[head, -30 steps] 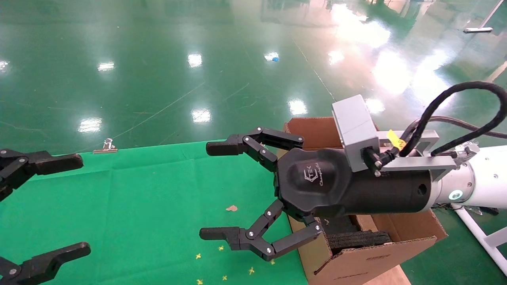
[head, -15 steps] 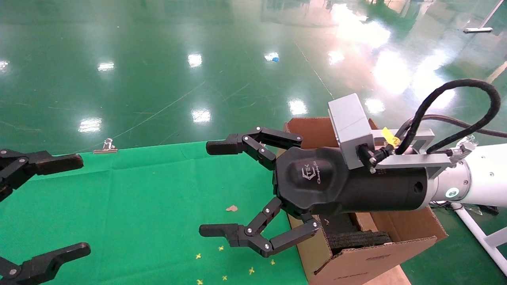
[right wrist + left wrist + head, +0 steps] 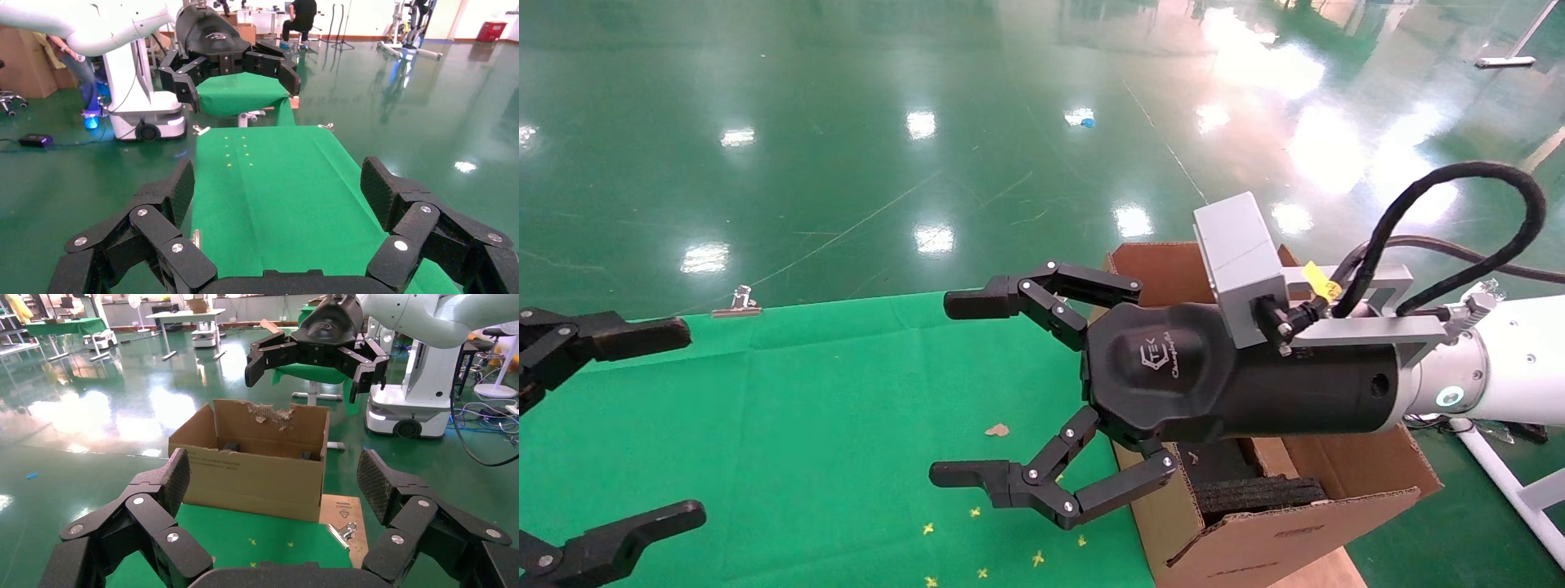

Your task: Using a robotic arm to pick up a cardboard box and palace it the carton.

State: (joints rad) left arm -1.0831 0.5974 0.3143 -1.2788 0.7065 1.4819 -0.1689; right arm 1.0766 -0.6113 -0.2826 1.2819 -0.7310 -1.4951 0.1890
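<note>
Head view: robotic arm (image 3: pixel 1491 380) enters from the right edge, lying near horizontal at frame centre. Right gripper (image 3: pixel 956 388) is spread wide, grasping nothing, above the green cloth (image 3: pixel 789 425). Carton (image 3: pixel 1279 523) sits lower right, beneath the wrist. Left gripper (image 3: pixel 686 420) at the left edge, likewise released. The cardboard box appears in the head and left wrist views.

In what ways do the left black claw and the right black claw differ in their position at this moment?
The right black claw hangs at the green cloth's right edge, close to the large brown corrugated carton; the left black claw is at the cloth's left side, far from the carton. The right claw shows whole with its white arm in the head view; the left claw shows only its fingers. Both are open, empty, and face each other across the cloth.
</note>
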